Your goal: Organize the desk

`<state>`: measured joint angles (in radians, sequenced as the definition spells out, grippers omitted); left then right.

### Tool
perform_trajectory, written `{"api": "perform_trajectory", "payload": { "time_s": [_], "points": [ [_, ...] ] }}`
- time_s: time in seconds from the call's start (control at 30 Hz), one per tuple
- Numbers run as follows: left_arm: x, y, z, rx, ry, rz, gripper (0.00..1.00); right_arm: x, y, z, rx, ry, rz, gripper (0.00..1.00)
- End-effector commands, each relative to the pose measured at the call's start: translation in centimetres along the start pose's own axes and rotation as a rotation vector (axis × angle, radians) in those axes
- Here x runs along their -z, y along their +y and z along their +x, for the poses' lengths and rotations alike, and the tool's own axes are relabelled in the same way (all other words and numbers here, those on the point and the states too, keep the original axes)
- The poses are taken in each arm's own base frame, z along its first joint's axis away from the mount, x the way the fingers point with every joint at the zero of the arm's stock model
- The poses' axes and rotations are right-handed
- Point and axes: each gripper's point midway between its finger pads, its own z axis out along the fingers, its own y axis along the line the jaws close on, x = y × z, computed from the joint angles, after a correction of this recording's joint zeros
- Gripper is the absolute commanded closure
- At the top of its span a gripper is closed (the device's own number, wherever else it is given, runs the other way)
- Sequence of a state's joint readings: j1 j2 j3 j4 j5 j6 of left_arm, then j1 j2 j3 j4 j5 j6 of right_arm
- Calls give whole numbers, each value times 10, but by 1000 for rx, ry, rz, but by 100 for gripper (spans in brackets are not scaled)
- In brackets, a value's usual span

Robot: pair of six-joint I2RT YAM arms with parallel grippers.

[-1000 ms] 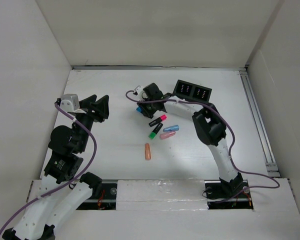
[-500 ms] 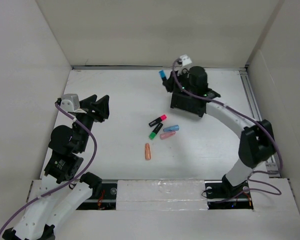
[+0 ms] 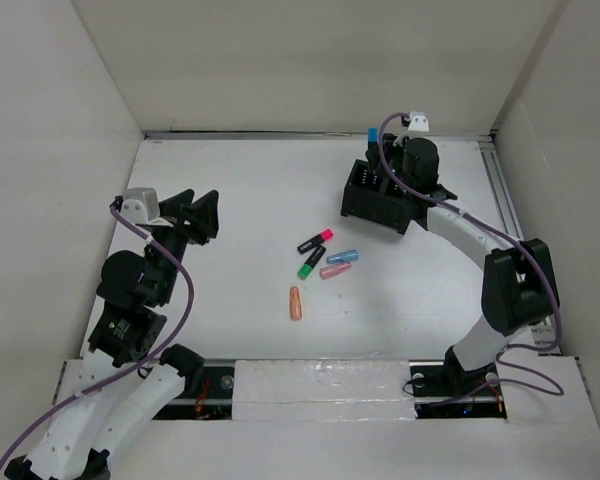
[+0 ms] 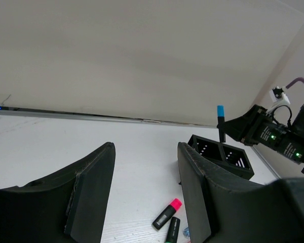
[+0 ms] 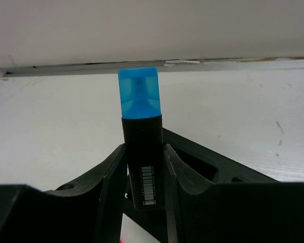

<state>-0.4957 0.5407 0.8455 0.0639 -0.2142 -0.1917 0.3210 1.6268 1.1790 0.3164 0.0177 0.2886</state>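
The desk is a flat white tabletop. My right gripper is shut on a black highlighter with a blue cap and holds it upright over the left end of the black organizer box at the back right. The cap also shows in the top view and the left wrist view. My left gripper is open and empty at the left, above the desk; in its own view nothing lies between the fingers.
Several highlighters lie mid-desk: pink-capped, green-capped, light blue, pale pink, orange. White walls close in the back and sides. A metal rail runs along the right edge.
My right arm has carried the blue-capped highlighter from the cluster in the middle to the back right, above the organizer box. The left arm has not moved.
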Motion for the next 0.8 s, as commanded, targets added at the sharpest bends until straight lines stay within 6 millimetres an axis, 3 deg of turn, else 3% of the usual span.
{"api": "perform_trajectory", "payload": {
  "time_s": [0.0, 0.1, 0.23, 0.57, 0.7, 0.73, 0.77],
  "points": [
    [0, -4, -14, 10, -54, 15, 51, -9, -7, -18, -8, -83, 51, 98],
    [0, -5, -14, 11, -54, 24, 51, -22, -16, 2, 4, -35, 80, 97],
    [-1, -5, -14, 10, -51, 19, 51, -26, -16, 13, 7, -23, 86, 95],
    [1, -6, -16, 12, -59, 26, 52, -21, -15, 36, 25, 5, 132, 63],
    [1, -7, -16, 14, -58, 35, 52, -22, -15, 47, 29, 38, 146, 57],
    [1, -6, -16, 14, -59, 30, 52, -22, -15, 45, 25, 34, 145, 57],
    [1, -6, -14, 12, -54, 26, 52, -20, -16, 41, 23, 22, 156, 50]
  ]
}}
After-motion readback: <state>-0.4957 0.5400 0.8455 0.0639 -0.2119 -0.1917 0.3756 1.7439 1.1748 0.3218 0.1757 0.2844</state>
